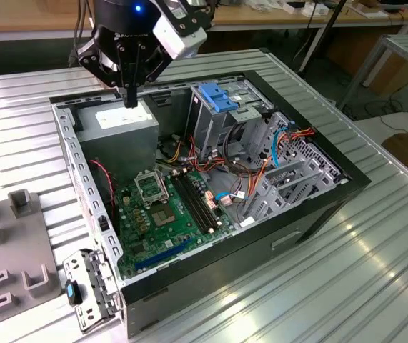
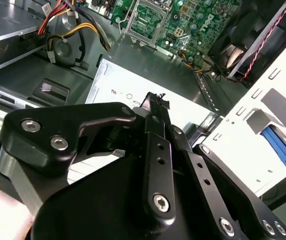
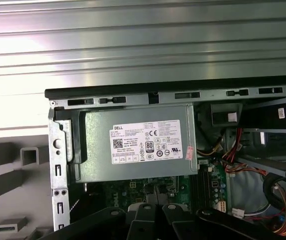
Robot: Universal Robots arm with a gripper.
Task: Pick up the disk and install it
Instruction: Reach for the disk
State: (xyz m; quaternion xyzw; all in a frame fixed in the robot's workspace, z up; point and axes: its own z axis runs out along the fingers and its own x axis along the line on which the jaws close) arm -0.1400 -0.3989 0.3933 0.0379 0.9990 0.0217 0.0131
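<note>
We judge pick-up not yet started: the gripper [image 1: 130, 100], jaws together and empty, hovers above the power supply [image 1: 115, 137], without the disk.

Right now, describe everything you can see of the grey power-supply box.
The power-supply box is a grey sheet-metal block with a large white sticker on its upward face. It sits level in a corner of the open computer case, beside the green motherboard. Coloured cables leave one end. The shut claw hangs just above it.
</note>
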